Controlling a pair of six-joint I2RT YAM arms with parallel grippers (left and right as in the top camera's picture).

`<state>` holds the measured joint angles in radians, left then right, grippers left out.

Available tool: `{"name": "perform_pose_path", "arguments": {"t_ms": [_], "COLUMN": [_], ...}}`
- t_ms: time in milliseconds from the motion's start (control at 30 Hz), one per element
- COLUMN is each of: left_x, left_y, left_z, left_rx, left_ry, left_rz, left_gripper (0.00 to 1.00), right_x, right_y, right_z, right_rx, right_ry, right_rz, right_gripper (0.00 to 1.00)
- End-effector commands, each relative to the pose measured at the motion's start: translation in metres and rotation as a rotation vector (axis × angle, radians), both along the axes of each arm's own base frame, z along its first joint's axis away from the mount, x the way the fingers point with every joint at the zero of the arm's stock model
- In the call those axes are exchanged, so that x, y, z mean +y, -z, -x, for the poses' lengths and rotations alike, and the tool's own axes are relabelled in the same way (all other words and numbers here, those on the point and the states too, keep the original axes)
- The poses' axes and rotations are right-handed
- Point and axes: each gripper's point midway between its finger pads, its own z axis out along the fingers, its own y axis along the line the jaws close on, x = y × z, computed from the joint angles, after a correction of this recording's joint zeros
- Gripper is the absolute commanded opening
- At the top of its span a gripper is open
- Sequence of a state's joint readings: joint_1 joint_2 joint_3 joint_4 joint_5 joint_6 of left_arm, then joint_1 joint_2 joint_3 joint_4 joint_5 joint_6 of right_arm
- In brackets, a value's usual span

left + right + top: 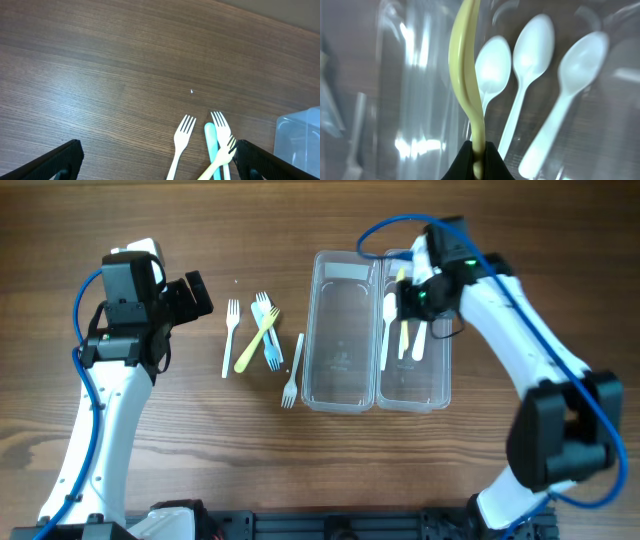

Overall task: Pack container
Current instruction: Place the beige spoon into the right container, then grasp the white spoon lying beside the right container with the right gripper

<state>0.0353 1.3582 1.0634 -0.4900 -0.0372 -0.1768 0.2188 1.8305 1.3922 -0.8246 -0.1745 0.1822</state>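
Note:
The clear two-trough container [345, 330] lies at the table's middle. Its left trough is bare. Its right trough holds three white spoons [530, 55], also seen in the overhead view [388, 320]. My right gripper [408, 295] hangs over the right trough, shut on the handle of a pale yellow spoon [466, 75]; the gripper shows in the right wrist view [478, 155]. My left gripper [195, 295] is open and empty, left of several loose forks; in the left wrist view [156, 152] its fingers straddle them.
On the table left of the container lie a white fork [230, 335], a yellow fork [257, 340] crossing a light blue one [270, 352], and another white fork [293, 370]. The container's corner [300, 135] shows in the left wrist view.

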Motion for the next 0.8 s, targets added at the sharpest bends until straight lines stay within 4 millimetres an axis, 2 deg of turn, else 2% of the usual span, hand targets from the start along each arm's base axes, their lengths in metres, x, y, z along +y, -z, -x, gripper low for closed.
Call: {"name": "perform_pose_path", "arguments": {"t_ms": [0,33,100,167,200,233,300,333,367,433,500,567,633,700,733,767], "left_x": [0.004,0.004,0.005,0.004,0.005,0.005,0.004,0.005,0.005,0.005,0.005,0.005,0.004,0.005,0.005,0.004], "left_y": [-0.006,-0.006,-0.006,-0.006,-0.006,-0.006,-0.006,-0.006,-0.006,-0.006,-0.006,-0.006,-0.006,-0.006,-0.006,-0.006], "left_z": [-0.004,-0.004,-0.004,-0.004,-0.004,-0.004,-0.004,-0.004,-0.004,-0.004,-0.004,-0.004,-0.004,-0.004,-0.004,-0.004], "left_rx": [-0.014,-0.013,-0.013,-0.014,-0.013,-0.013,-0.014,-0.013,-0.013,-0.013,-0.013,-0.013,-0.014,-0.013,-0.013,-0.014], "left_ry": [-0.002,-0.002,-0.002,-0.002,-0.002,-0.002,-0.002,-0.002,-0.002,-0.002,-0.002,-0.002,-0.002,-0.002,-0.002,-0.002], "left_rz": [-0.018,-0.018,-0.019,-0.018,-0.019,-0.019,-0.018,-0.019,-0.019,-0.019,-0.019,-0.019,-0.018,-0.019,-0.019,-0.018], "left_gripper": [1.00,1.00,1.00,1.00,1.00,1.00,1.00,1.00,1.00,1.00,1.00,1.00,1.00,1.00,1.00,1.00], "right_x": [0.008,0.010,0.009,-0.002,-0.014,-0.025,-0.052,-0.075,-0.092,-0.135,-0.164,-0.200,-0.216,-0.217,-0.211,-0.200], "right_y": [0.019,0.018,0.008,-0.014,-0.041,-0.060,-0.093,-0.109,-0.115,-0.114,-0.105,-0.083,-0.059,-0.037,-0.025,-0.011], "right_z": [0.001,0.000,-0.004,-0.013,-0.023,-0.031,-0.042,-0.045,-0.046,-0.045,-0.042,-0.035,-0.026,-0.018,-0.016,-0.017], "right_rx": [0.027,0.016,-0.018,-0.091,-0.175,-0.237,-0.341,-0.385,-0.394,-0.373,-0.332,-0.243,-0.138,-0.030,0.029,0.100], "right_ry": [0.000,-0.011,-0.022,0.004,0.038,0.074,0.156,0.230,0.297,0.457,0.577,0.729,0.867,0.976,1.010,1.032], "right_rz": [0.027,0.027,0.038,0.086,0.125,0.158,0.203,0.210,0.207,0.189,0.159,0.067,-0.007,-0.075,-0.124,-0.194], "right_gripper": [0.13,0.20,0.25,0.32,0.41,0.45,0.47,0.48,0.49,0.51,0.52,0.47,0.40,0.35,0.36,0.47]}}
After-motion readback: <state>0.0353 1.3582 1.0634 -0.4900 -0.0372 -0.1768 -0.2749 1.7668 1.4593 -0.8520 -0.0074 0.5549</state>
